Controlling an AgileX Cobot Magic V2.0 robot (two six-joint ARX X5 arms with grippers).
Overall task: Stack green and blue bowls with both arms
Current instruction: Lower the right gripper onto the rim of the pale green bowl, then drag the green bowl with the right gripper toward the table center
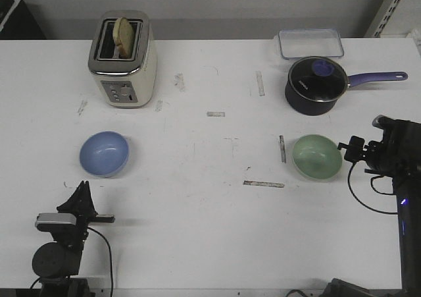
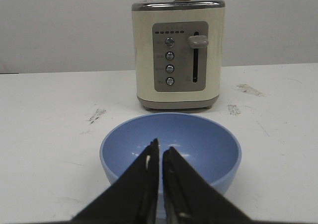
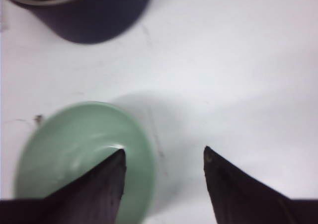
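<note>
You had the blue bowl sitting on the left side of the table, in front of the toaster, and the green bowl on the right, in front of the saucepan; the two were well apart. Your left gripper was in front of the blue bowl, its fingers nearly touching. Your right gripper had its fingers spread, one above the green bowl's inside, the other outside the rim.

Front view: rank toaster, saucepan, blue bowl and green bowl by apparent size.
1. Toaster, largest.
2. Saucepan, counting its handle.
3. Blue bowl and green bowl: they look alike, so no ranking between them.
</note>
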